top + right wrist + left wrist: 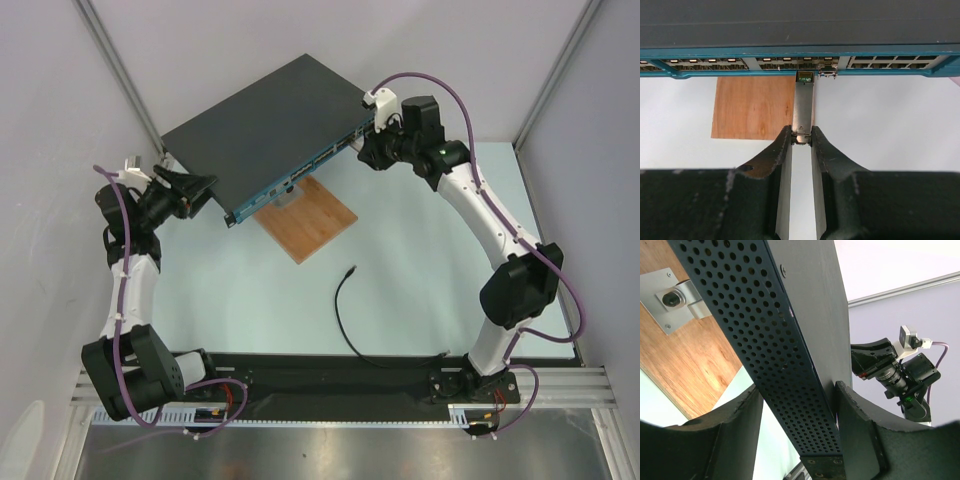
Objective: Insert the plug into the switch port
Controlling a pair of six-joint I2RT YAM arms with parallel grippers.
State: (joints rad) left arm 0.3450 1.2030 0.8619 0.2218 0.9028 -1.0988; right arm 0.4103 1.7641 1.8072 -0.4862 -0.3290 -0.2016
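Held in the right jaw, the plug (351, 270) is up at the switch port.

Left tool (797, 407) clamps wide, right tool (801, 136) pinches narrowly

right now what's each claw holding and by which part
The left claw clamps the switch box across its perforated side edge; the right claw pinches the grey metal piece by its rear end.
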